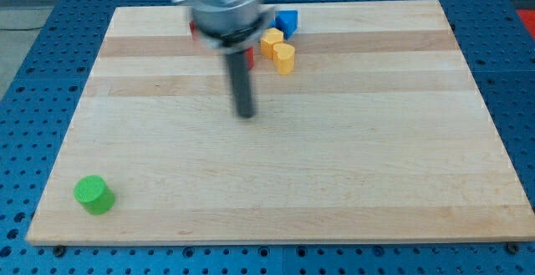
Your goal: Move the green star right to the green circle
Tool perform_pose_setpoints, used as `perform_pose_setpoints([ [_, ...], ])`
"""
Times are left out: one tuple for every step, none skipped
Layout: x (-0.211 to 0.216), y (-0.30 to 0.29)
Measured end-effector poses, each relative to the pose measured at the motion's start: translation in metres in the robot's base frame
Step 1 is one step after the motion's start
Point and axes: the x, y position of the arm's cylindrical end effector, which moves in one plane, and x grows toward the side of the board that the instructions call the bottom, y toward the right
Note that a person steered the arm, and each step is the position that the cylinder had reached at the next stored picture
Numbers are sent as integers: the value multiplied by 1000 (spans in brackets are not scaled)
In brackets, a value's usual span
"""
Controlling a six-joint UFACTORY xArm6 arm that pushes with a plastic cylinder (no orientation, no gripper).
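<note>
My tip (245, 114) rests on the pale wooden worktop (334, 175), a little above the board's middle and left of centre in the view, with the dark rod rising from it into a blurred grey arm housing (223, 7) at the view's top. This arm carries no fingers at all, only the rod, so there is nothing to be apart or together. The green circle (93, 194), a short green cylinder, stands alone near the worktop's lower left corner, well apart from my tip and from every other block. The green star cannot be made out anywhere in the view; whether it sits hidden behind the arm housing I cannot tell. Near the top edge, to the view's right of the rod, a small group of blocks is gathered: a blue triangular block farthest up, and just below it two yellow blocks, one a yellow hexagon-like piece (271, 41) and the other a yellow rounded block (285, 58), touching or nearly touching each other. A red block (249, 56) shows as a sliver just beside the rod, mostly hidden, its shape unclear, and another bit of red (191, 29) peeks out at the housing's left. The worktop lies on a blue perforated base (33, 66).
</note>
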Motion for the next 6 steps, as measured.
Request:
perform_pose_setpoints([
  [-68, 125],
  [-157, 183],
  [-225, 171],
  [-226, 138],
  [-223, 52],
  [-214, -6],
])
